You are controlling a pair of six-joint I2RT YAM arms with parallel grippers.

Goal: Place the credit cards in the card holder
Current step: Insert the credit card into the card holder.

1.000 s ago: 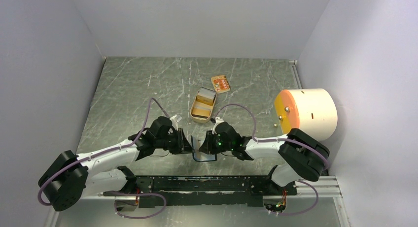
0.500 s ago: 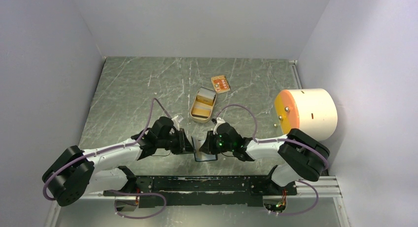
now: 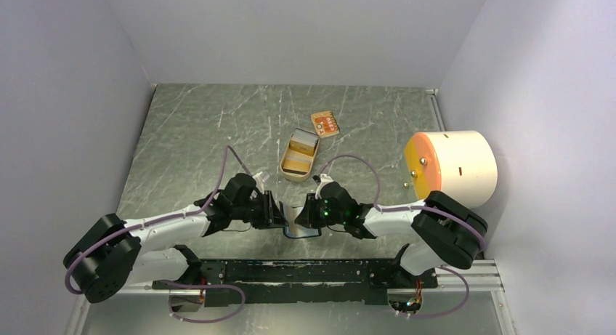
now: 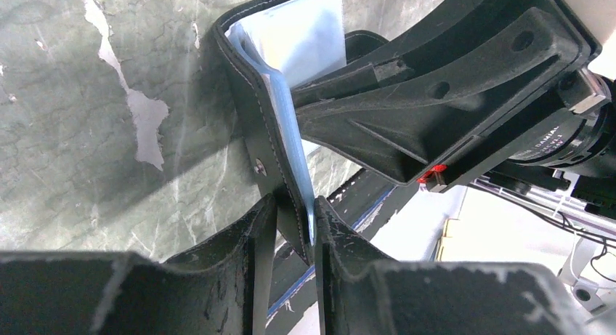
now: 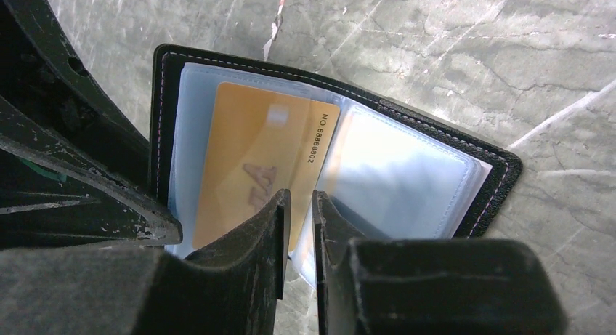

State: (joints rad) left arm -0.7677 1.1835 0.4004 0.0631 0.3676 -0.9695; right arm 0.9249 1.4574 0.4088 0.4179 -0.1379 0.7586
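The black card holder hangs open between my two grippers, its pale blue sleeves facing the right wrist camera. A tan-orange credit card sits inside its left sleeve, with printed digits along its right edge. My right gripper is nearly closed on the holder's lower edge at the fold, where a clear sleeve and the card's corner meet. My left gripper is part open around the black flap of the card holder from the other side. In the top view the left gripper and right gripper meet at the card holder near the table's front edge.
An open tan-gold tin lies behind the grippers, and a small orange printed card lies further back. A large white drum with an orange face stands at the right edge. The black base rail runs along the front.
The left arm's shoulder and elbow have shifted slightly to the right. Both grippers and the card holder stay almost where they were.
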